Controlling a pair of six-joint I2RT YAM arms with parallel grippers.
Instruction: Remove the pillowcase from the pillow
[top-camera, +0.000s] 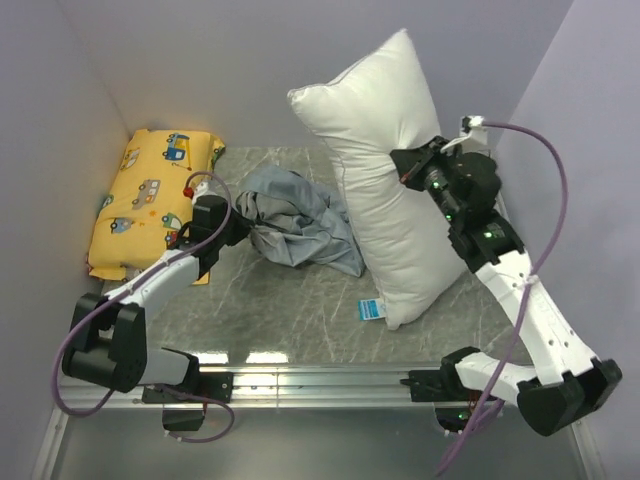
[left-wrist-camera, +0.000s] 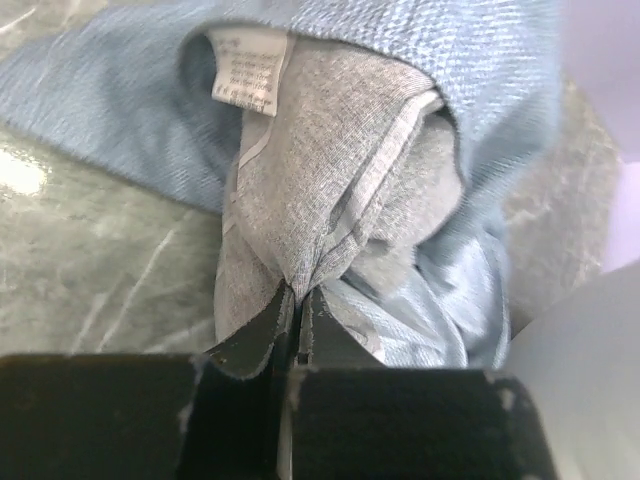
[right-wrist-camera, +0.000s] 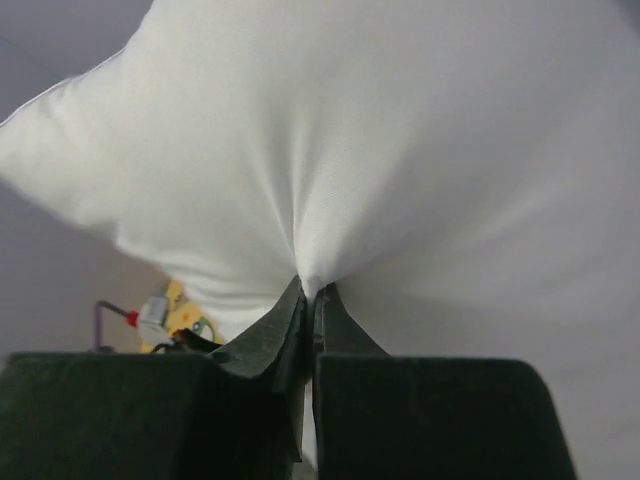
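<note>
The white pillow (top-camera: 385, 170) stands tilted on its lower end at the right, bare of any cover. My right gripper (top-camera: 405, 166) is shut on a pinch of its fabric at mid-height; the wrist view shows the white pillow (right-wrist-camera: 400, 150) bunched between the closed jaws of my right gripper (right-wrist-camera: 308, 290). The pillowcase (top-camera: 295, 220) lies crumpled on the table left of the pillow, blue-grey side out. My left gripper (top-camera: 240, 228) is shut on its left edge; the wrist view shows the pillowcase (left-wrist-camera: 340, 190), with a white label, pinched in my left gripper (left-wrist-camera: 298, 295).
A yellow cartoon-vehicle pillow (top-camera: 150, 195) lies at the far left against the wall. A small blue tag (top-camera: 372, 308) sits at the pillow's lower end. Grey walls enclose the marble-pattern table (top-camera: 290, 300) at left, back and right.
</note>
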